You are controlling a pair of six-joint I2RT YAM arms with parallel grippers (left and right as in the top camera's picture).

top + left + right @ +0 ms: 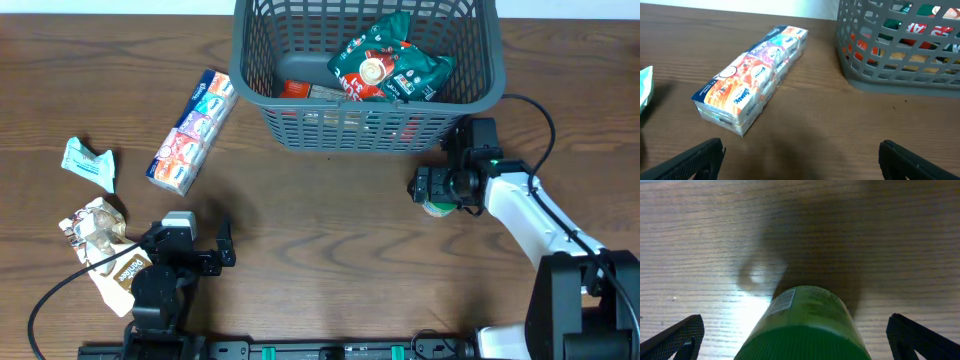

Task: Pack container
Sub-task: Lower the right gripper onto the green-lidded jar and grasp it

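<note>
Green canister (805, 325) sits between spread right fingers (682, 334), ready for grasping, basket (370, 128) nearby; left fingers (695, 159) released, empty.

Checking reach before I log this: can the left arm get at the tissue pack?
Probably yes: the left gripper is open, facing the tissue pack, with only bare table between.

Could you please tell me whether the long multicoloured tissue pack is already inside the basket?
No, the tissue pack lies on the table beside the basket, fully outside its walls.
</note>
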